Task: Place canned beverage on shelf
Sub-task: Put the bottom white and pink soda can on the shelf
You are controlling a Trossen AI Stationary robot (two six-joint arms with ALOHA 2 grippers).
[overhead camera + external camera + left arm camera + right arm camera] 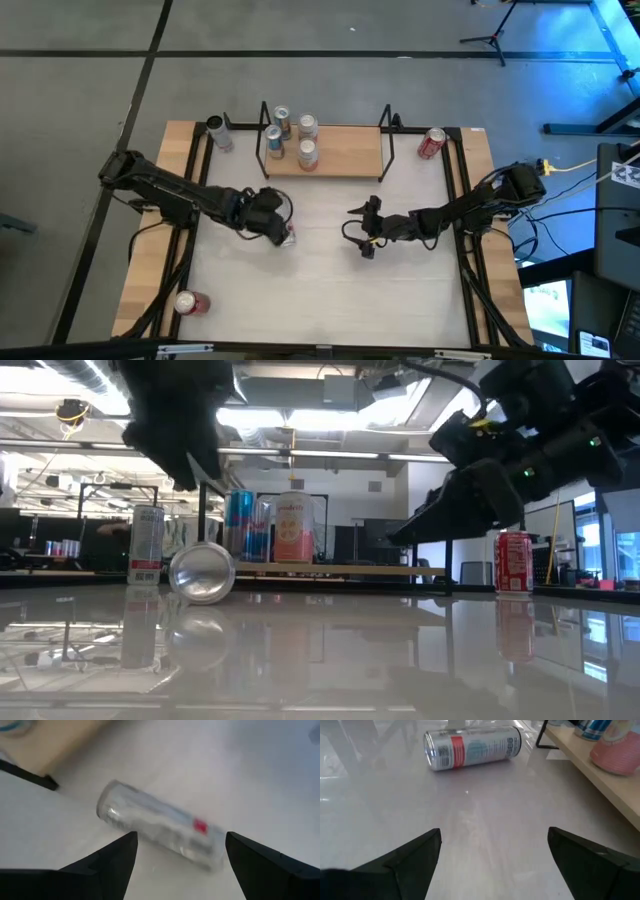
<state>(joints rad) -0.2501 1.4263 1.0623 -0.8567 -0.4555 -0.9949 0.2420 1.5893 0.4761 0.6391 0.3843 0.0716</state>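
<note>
A silver can (289,236) with a red mark lies on its side on the white tabletop; in the low view its round end (203,572) faces the camera. My left gripper (180,855) hangs open just above it, slanting down, with its fingers to either side and clear of it. My right gripper (495,850) is open and low over the table, pointing at the same can (472,747) from the table's right side. The shelf (345,152) stands at the far middle with several cans upright on its board.
A silver can (218,131) stands left of the shelf and a red can (432,143) right of it. Another red can (190,302) stands near the table's front left corner. The shelf's right half shows bare board.
</note>
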